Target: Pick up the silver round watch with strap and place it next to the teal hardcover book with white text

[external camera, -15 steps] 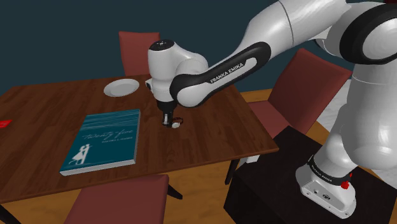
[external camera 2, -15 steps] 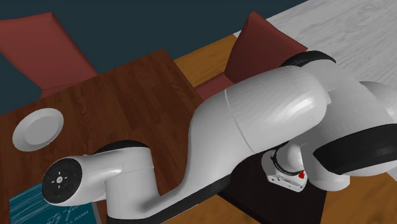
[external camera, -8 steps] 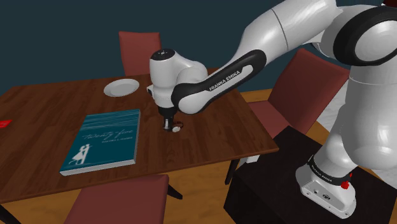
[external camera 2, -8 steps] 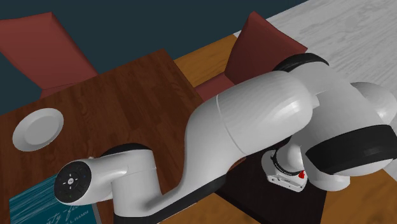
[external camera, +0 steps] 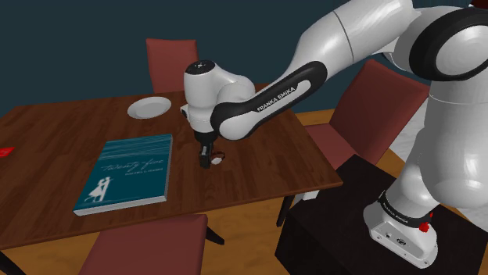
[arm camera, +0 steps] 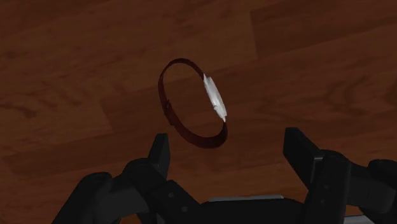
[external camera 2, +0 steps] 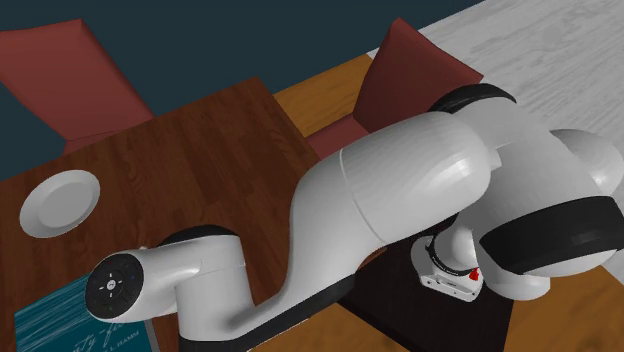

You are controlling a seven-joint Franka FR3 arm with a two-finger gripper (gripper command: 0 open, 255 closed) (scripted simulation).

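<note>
On table (external camera: 258, 168), shoulder view L→R: book (external camera: 125, 173) near front edge, bare wood gap, watch (external camera: 217, 158), then open wood to right edge. Plate (external camera: 148, 107) at back. Arm bent over, gripper (external camera: 206, 162) vertical at watch, fingers wide apart, gripping nothing.

- Dark wooden table (external camera: 258, 168)
- White plate (external camera: 148, 107) near the table's far edge
- Dark red chair (external camera: 168, 62) behind the plate
- Second red chair (external camera: 145, 246) at the near edge
- Small red thing (external camera: 5, 151) at the shoulder view's left edge
</note>
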